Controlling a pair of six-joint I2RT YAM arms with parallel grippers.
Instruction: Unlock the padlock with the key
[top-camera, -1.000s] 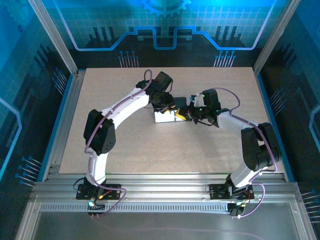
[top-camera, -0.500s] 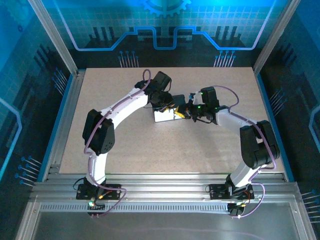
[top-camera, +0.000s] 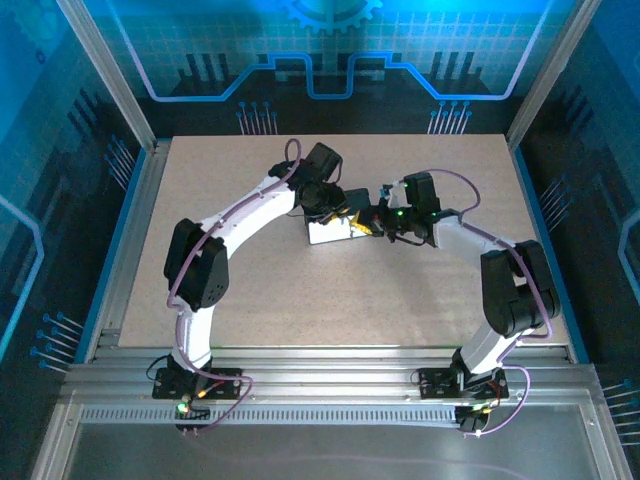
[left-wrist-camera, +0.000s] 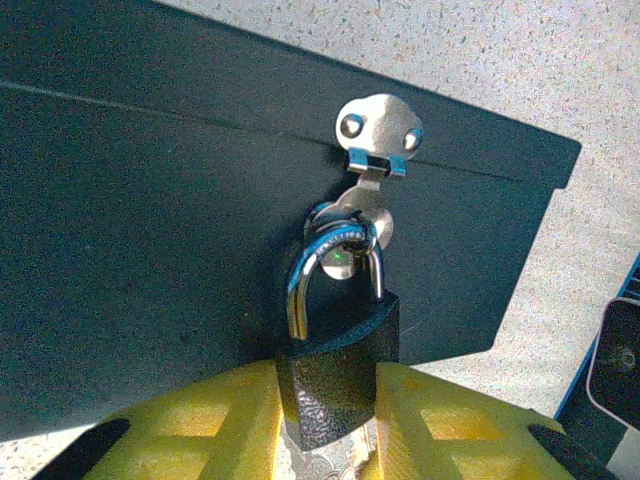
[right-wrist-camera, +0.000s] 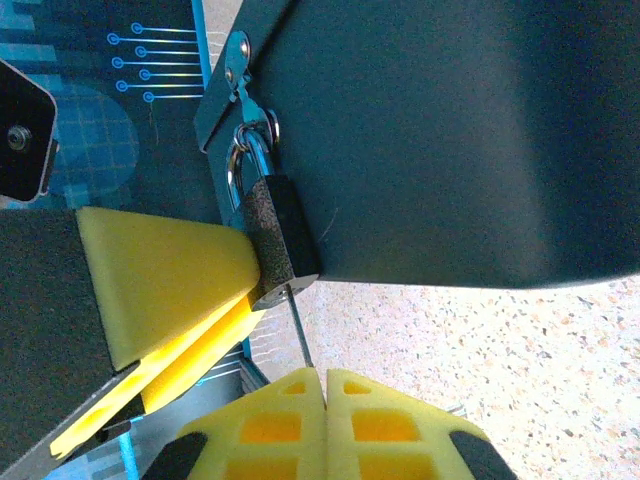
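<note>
Scene: a dark tin (left-wrist-camera: 150, 230) is set on a speckled table (top-camera: 300, 290), and both grippers are placed at its latch side.

Padlock: a black padlock (left-wrist-camera: 337, 345) is hung by its steel shackle through the hasp (left-wrist-camera: 378, 128) on the tin's front. The shackle is seen closed.

Left gripper: the left gripper (left-wrist-camera: 328, 400) is clamped by its yellow fingers on the two sides of the padlock body, which is held out from the tin.

Right gripper: the right gripper (right-wrist-camera: 326, 380) is pressed tight on the key (right-wrist-camera: 299, 338), whose head is hidden between the pads.

Key: only a thin pale blade is shown, running from the right fingertips up to the underside of the padlock. It appears to be entered in the keyhole, though the depth cannot be told (the keyhole itself is hidden).

Stage: the key is judged to be at insertion or about to be turned, and nothing is unlocked yet.

Risks: the slender blade could be bent or jammed if it is twisted off-axis. The key could be spun between the pads if the grip is too light. The padlock could be swung on the hasp if the clamp slips, and alignment would be lost.
</note>
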